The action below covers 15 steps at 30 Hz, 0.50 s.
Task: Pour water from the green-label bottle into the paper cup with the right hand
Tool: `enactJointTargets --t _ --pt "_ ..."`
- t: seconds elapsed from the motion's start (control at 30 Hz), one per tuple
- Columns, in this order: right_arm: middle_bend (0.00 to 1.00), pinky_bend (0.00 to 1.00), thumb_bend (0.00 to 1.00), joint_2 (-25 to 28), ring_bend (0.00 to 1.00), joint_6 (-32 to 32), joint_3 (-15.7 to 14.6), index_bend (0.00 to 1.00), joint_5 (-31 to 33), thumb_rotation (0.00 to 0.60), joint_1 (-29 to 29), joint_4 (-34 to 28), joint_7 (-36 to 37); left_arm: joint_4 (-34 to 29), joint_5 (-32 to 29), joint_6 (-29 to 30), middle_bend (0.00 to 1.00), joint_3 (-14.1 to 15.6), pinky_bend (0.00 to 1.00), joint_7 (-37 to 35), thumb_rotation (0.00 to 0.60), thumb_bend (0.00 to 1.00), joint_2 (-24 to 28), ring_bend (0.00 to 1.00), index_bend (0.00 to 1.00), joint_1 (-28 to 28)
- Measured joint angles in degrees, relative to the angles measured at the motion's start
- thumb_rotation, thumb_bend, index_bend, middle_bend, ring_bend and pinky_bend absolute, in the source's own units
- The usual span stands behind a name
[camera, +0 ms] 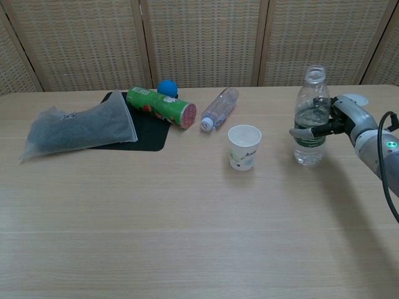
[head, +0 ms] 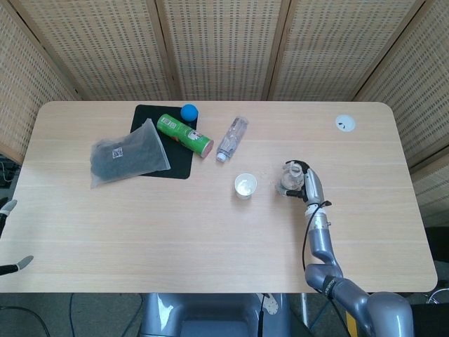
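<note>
Right hand (camera: 340,118) is gripping the green-label bottle (camera: 310,118) around its middle, at the right of the chest frame; the bottle is standing upright and uncapped on the table (camera: 187,224), its base appearing to rest on the surface. Left hand is not appearing in the chest view, and only small grey tips are showing at the lower left edge of the head view, spread wide apart, open and empty. Going by size: the table is filling most of both frames; a grey bag (camera: 78,129) is lying at the left, partly over a black mat (camera: 146,134); a green canister (camera: 161,107) is lying on its side on that mat; a clear bottle (camera: 218,108) is lying beside it near centre; the paper cup (camera: 244,147) is standing upright just left of the held bottle, apart from it; a blue ball (camera: 166,88) is sitting behind the canister.
</note>
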Motion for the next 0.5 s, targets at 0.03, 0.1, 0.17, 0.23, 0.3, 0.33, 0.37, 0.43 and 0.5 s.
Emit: enactJointTargets --t 0.03,0.1,0.17,0.23,0.3,0.33,0.37,0.43,0.5 --pt "0.17 0.18 0.00 0.1 0.06 -0.2 -0.2 0.29 -0.1 0.600 0.0 0.0 0.1 0.0 0.0 0.0 0.00 0.0 0.00 -0.1 0.600 0.05 0.0 0.00 0.00 0.0" --pt "0.15 0.17 0.00 0.3 0.05 -0.3 -0.3 0.27 -0.2 0.600 -0.1 0.0 -0.1 -0.1 0.1 -0.1 0.00 0.1 0.00 -0.3 0.600 0.05 0.1 0.00 0.00 0.0" --pt "0.13 0.16 0.00 0.4 0.03 -0.3 -0.4 0.25 -0.2 0.600 -0.1 -0.1 -0.8 -0.1 0.2 -0.1 0.00 0.1 0.00 -0.4 0.600 0.05 0.2 0.00 0.00 0.0" --pt "0.10 0.13 0.00 0.5 0.01 -0.2 -0.4 0.22 -0.1 0.600 -0.2 -0.5 -1.3 -0.1 0.4 0.0 0.00 0.1 0.00 -0.5 0.600 0.05 0.2 0.00 0.00 0.0" --pt "0.07 0.10 0.00 0.8 0.00 -0.1 -0.4 0.20 -0.1 0.600 -0.3 -1.1 -1.8 -0.1 0.5 0.0 0.00 0.2 0.00 -0.7 0.600 0.05 0.3 0.00 0.00 0.1" --pt "0.06 0.09 0.00 1.1 0.00 0.0 -0.4 0.19 0.0 0.600 -0.4 -1.6 -2.0 -0.1 0.6 0.0 0.00 0.2 0.00 -0.7 0.600 0.05 0.3 0.00 0.00 0.1" --pt "0.04 0.06 0.00 1.3 0.00 0.1 -0.4 0.17 0.0 0.600 -0.5 -1.9 -2.2 -0.1 0.6 0.0 0.00 0.2 0.00 -0.8 0.600 0.05 0.4 0.00 0.00 0.0" --pt "0.02 0.02 0.00 1.9 0.00 0.2 -0.5 0.13 0.0 0.600 -0.8 -2.6 -2.7 -0.1 0.7 -0.1 0.00 0.3 0.00 -1.0 0.600 0.05 0.5 0.00 0.00 0.0" --pt "0.00 0.00 0.00 2.5 0.00 -0.1 -0.7 0.05 0.0 0.600 -1.1 -3.4 -3.0 0.0 0.9 0.0 0.00 0.3 0.00 -1.1 0.600 0.05 0.5 0.00 0.00 0.0"
